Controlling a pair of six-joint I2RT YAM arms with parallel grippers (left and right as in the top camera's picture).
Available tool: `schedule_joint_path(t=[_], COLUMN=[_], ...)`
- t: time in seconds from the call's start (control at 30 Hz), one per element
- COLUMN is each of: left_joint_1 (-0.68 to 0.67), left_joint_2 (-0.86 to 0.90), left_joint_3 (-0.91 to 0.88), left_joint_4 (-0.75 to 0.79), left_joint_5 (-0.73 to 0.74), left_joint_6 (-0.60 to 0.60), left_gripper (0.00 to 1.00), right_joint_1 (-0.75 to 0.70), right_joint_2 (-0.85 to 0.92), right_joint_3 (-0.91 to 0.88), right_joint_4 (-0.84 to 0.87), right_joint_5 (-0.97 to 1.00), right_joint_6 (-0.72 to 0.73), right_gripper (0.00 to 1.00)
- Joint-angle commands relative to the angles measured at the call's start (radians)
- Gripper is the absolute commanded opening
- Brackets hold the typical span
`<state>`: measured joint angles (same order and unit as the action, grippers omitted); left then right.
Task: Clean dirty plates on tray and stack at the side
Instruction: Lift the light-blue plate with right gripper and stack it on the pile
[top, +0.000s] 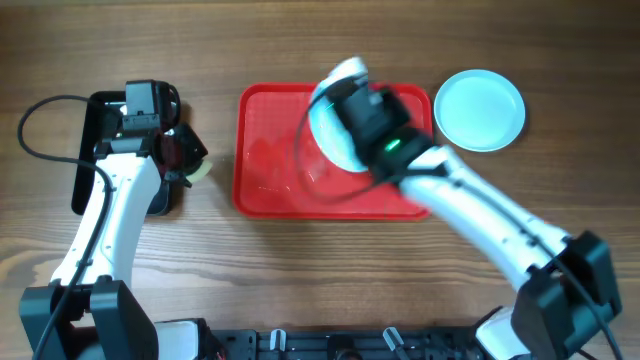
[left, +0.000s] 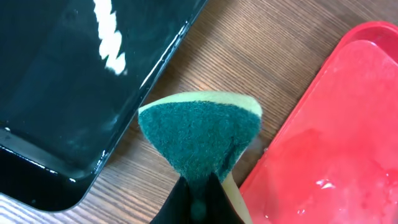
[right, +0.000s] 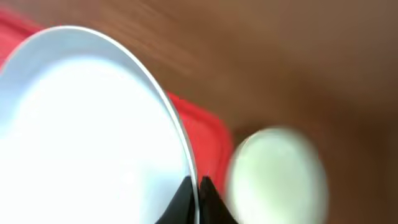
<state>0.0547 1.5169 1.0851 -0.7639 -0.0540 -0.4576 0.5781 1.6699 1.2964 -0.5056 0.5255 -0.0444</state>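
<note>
The red tray lies mid-table; it also shows in the left wrist view and the right wrist view. My right gripper is shut on the rim of a white plate, held tilted above the tray's far right part. A pale turquoise plate lies flat on the table right of the tray, blurred in the right wrist view. A third plate is not in view. My left gripper is shut on a green-and-yellow sponge, just left of the tray.
A glossy black tray lies at the far left, under the left arm. The red tray's surface looks wet. Bare wood table surrounds both trays.
</note>
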Motion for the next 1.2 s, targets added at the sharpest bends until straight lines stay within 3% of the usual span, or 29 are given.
schedule_joint_path(t=[0.0,0.1,0.37,0.53,0.73,0.77,0.9,0.97,1.03,1.17], left_joint_1=[0.007,0.007,0.007,0.007,0.007,0.007,0.007,0.007,0.007,0.027], left_joint_2=[-0.013,-0.013,-0.002,0.008,0.008,0.008,0.008,0.008,0.008,0.008], left_joint_3=[-0.008,-0.008,-0.008,-0.008,-0.008,-0.008,-0.008,-0.008,-0.008,-0.008], left_joint_4=[0.001,0.000,0.011,0.014,0.015,0.015,0.015,0.017,0.023,0.049], left_joint_5=[0.001,0.001,0.001,0.002,0.002,0.001,0.001,0.001,0.001,-0.007], left_joint_6=[0.009,0.009,0.009,0.009,0.009,0.009,0.009,0.009,0.009,0.009], left_gripper=[0.04,0.04,0.04,0.04,0.04,0.04,0.04,0.04,0.04,0.04], right_joint_1=[-0.212,-0.372,-0.760,-0.835,-0.846,-0.846,-0.846,-0.846,-0.846,-0.826], right_joint_2=[-0.019,-0.018,0.021,0.075,0.140,0.154,0.176,0.175,0.157,0.061], right_joint_3=[0.004,0.004,-0.029,-0.049,-0.049,-0.049,-0.049,-0.048,-0.048,-0.048], right_joint_4=[0.021,0.045,0.010,0.040,0.056,0.052,0.035,0.034,0.007,-0.068], right_joint_5=[-0.459,-0.566,-0.568,-0.513,-0.493,-0.492,-0.493,-0.508,-0.555,-0.587], right_joint_6=[0.394,0.396,0.397,0.491,0.501,0.500,0.500,0.493,0.484,0.475], right_gripper=[0.04,0.04,0.04,0.04,0.05,0.18,0.16,0.44,0.64,0.73])
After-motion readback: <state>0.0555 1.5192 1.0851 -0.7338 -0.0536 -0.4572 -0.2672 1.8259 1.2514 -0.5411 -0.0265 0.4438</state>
